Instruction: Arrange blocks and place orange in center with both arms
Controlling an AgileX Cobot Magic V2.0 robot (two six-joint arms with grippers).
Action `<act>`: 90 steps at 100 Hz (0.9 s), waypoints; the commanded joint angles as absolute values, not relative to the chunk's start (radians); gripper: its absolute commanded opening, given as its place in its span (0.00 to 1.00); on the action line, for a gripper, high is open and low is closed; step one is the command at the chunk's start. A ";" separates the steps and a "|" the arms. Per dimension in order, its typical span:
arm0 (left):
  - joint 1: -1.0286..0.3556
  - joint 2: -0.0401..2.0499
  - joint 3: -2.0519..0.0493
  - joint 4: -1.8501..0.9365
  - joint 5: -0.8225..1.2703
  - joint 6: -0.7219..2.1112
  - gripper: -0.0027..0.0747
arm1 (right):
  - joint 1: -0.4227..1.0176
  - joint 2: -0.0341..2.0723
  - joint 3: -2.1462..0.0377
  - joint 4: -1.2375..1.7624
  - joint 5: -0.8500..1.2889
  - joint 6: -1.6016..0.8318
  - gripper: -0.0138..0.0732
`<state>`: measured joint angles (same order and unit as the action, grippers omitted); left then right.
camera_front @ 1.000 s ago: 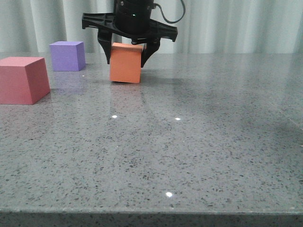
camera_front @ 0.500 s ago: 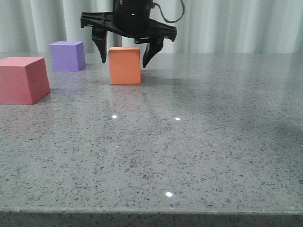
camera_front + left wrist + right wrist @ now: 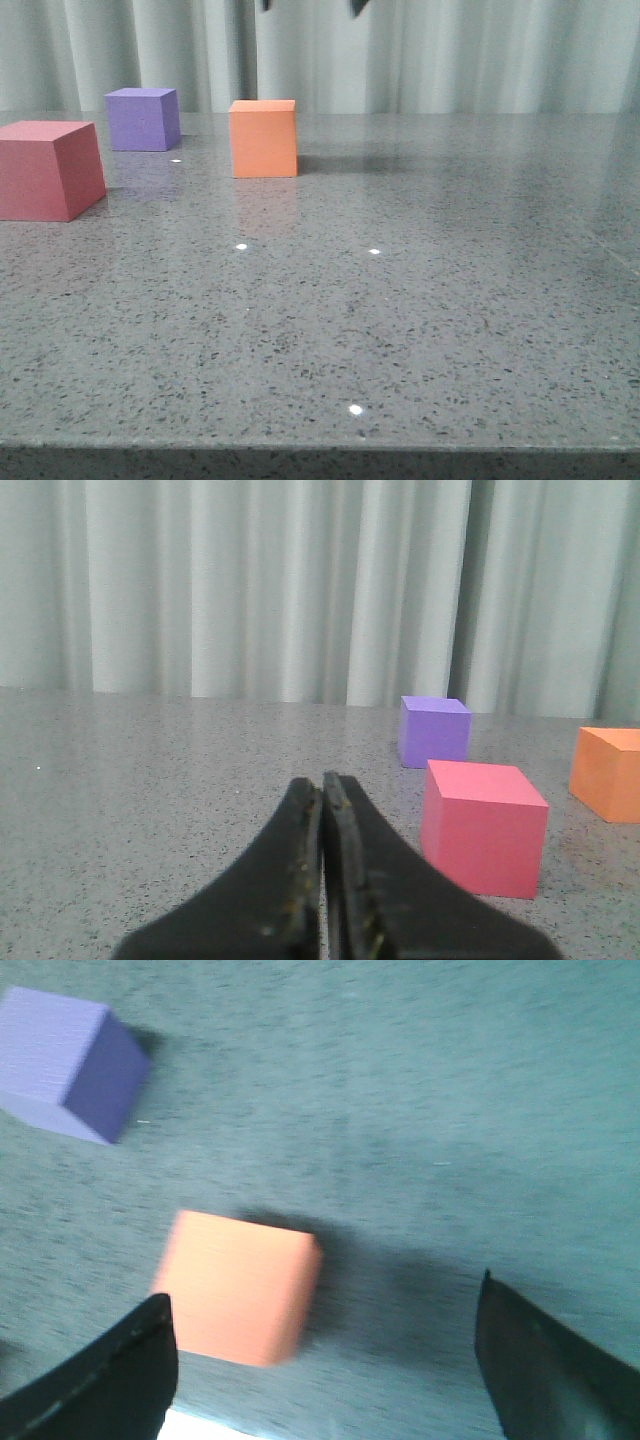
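The orange cube (image 3: 264, 138) sat flat on the speckled grey stone table (image 3: 400, 330), upper left of centre in the front view, free of any grip. The purple cube (image 3: 143, 118) stood further back and to its left, well apart from it, and the red-pink cube (image 3: 48, 168) sat at the far left edge, nearer the camera.

In the front view, only two dark fingertips (image 3: 357, 7) poked in at the very top edge above the orange cube. The right wrist view filled in the rest: the right gripper (image 3: 325, 1345) hung over the table with its fingers spread wide. The orange cube (image 3: 237, 1286) lay on the table beside one finger, touching neither, and the purple cube (image 3: 70, 1060) was in the upper left corner, all a bit blurred. The left wrist view alone showed the left gripper (image 3: 322, 785), its two black curved fingers pressed together on nothing, with the red-pink cube (image 3: 483, 825) just ahead at right, the purple one (image 3: 433, 731) behind it and the orange one (image 3: 608, 772) cut by the right edge.

Half a second before, the right gripper had straddled the orange cube with its fingers opened; now it had risen almost out of the front view, and the cube had not moved.

All three were matte, smooth-faced cubes with crisp edges. The tabletop was glossy and showed faint reflections. Pale pleated curtains (image 3: 480, 55) hung behind.
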<state>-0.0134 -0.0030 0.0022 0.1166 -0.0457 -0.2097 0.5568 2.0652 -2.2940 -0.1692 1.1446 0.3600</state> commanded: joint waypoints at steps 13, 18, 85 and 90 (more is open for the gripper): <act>-0.012 -0.037 0.045 0.109 -0.127 -0.208 0.01 | 0.435 1.900 -2.322 -0.188 1.222 0.189 0.85; -0.012 -0.037 0.045 0.109 -0.127 -0.208 0.01 | 0.403 1.878 -2.322 -0.188 1.234 0.166 0.85; -0.012 -0.037 0.045 0.109 -0.127 -0.208 0.01 | 0.163 1.339 -1.629 -0.186 1.014 0.091 0.85; -0.012 -0.037 0.045 0.109 -0.127 -0.208 0.01 | 0.154 1.266 -1.535 -0.186 0.960 0.106 0.85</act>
<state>-0.0134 -0.0030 0.0022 0.1166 -0.0457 -0.2097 0.1708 1.4075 -1.6473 -0.1711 1.1050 0.0916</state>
